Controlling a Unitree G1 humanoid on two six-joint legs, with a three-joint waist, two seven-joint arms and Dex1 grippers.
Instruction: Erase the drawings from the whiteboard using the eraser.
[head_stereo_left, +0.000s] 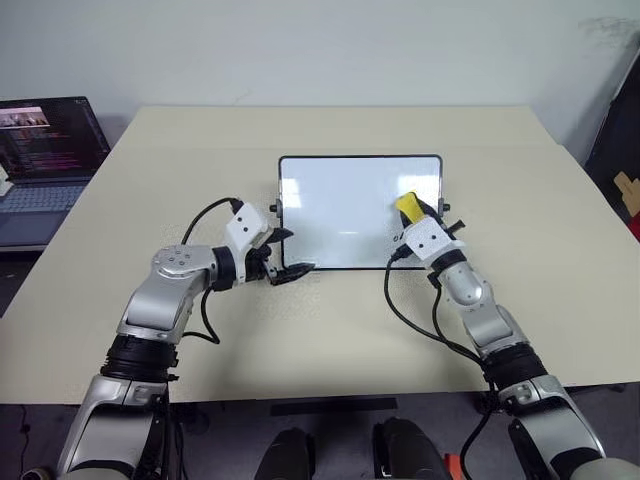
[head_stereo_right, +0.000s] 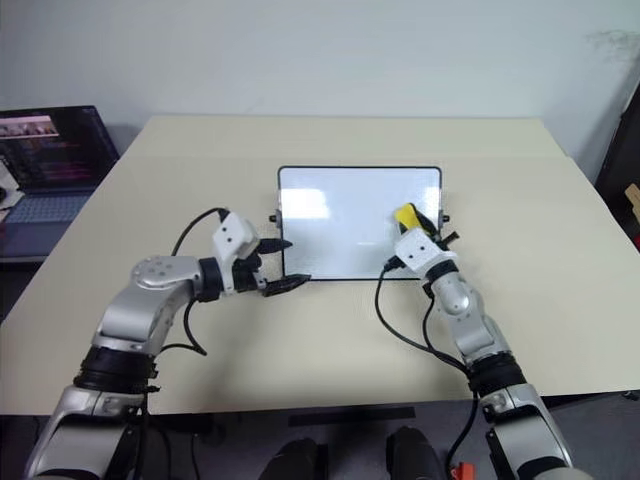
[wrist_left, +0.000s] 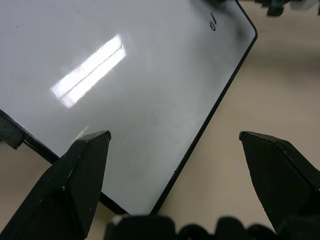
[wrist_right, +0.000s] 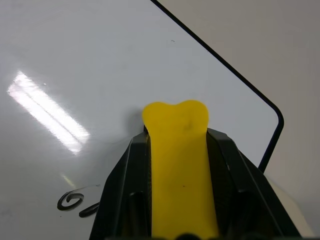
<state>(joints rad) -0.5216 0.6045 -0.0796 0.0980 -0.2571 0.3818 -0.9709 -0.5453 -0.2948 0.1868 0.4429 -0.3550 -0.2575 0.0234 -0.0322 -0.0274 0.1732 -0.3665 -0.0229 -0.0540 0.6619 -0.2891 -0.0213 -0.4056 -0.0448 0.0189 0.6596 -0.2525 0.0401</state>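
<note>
- The left tool (head_stereo_left: 285, 255), two black fingers on a silver and white arm, hangs with its fingers spread wide and nothing between them, just over the near left corner of the board. In the left wrist view its fingertips (wrist_left: 90, 150) straddle that rounded corner: one over the white face, the other over bare bench.
- The right tool (wrist_right: 176, 150) is clamped shut on the eraser (wrist_right: 177, 165), a small oblong yellow block. The block's rounded far end sticks out past the black fingers and lies over the white surface, in the right part of the board, near its right edge.
- The whiteboard (head_stereo_left: 340, 205), a small glossy white rectangle with a thin black frame, rounded corners and small black side knobs, lies flat near the middle of the wide beige bench (head_stereo_left: 150, 200), a little nearer the far edge than the near one.
- Of the drawings (wrist_right: 75, 201), a thin dark handwritten mark shows in the right wrist view, just beside the tool and nearer than the eraser's tip; it looks like a "6" with another stroke partly hidden by the finger. The left wrist view shows a small dark mark near the board's near right corner.
- Beyond the bench's far left corner stands an open laptop (head_stereo_left: 45, 150) with a lit dark screen.
</note>
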